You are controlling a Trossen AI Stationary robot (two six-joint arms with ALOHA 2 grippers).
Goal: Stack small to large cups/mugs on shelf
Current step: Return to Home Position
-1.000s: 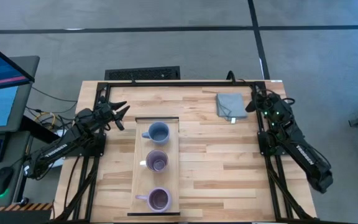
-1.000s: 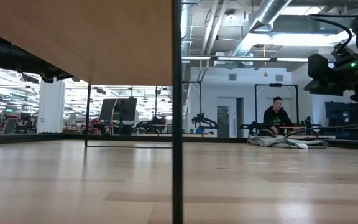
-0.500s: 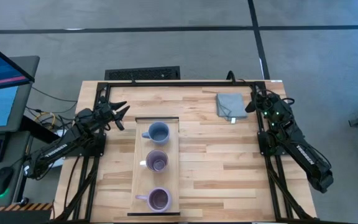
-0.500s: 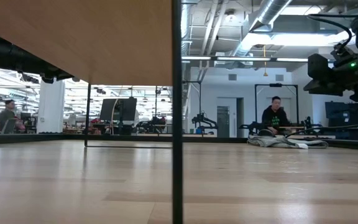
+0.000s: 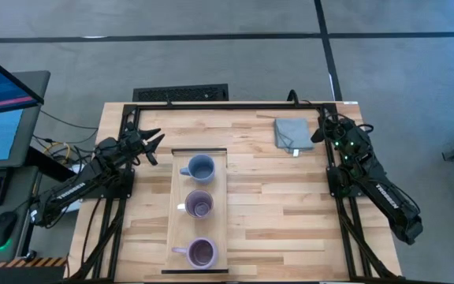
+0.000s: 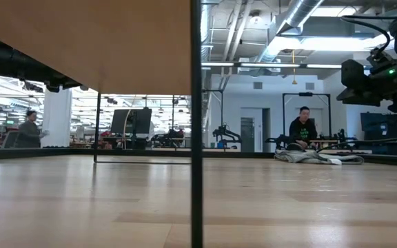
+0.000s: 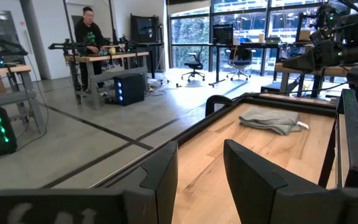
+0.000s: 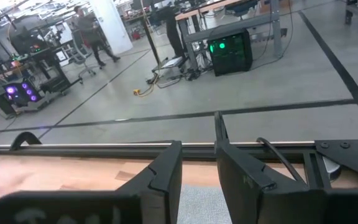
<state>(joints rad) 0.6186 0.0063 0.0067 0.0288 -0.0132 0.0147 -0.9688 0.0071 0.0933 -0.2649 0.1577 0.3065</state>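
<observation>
In the high view the pale wood shelf (image 5: 175,209) stands left of the table's middle, running from the near edge to well short of the far edge. Three mugs stand upright on it in a row: a blue-grey mug (image 5: 201,167) farthest, a purple mug (image 5: 199,203) in the middle, a purple mug (image 5: 201,252) nearest. In the low view the shelf's underside (image 6: 116,48) and a dark leg show. My left gripper (image 5: 154,147) is open and empty at the far left, apart from the shelf; its fingers show in the left wrist view (image 7: 201,163). My right gripper (image 5: 318,128) is open and empty at the far right (image 8: 197,165).
A grey folded cloth (image 5: 290,133) lies at the table's far right, beside my right gripper; it also shows in the left wrist view (image 7: 269,119). A dark frame (image 5: 235,106) runs along the table's far edge. People show in the room beyond the table.
</observation>
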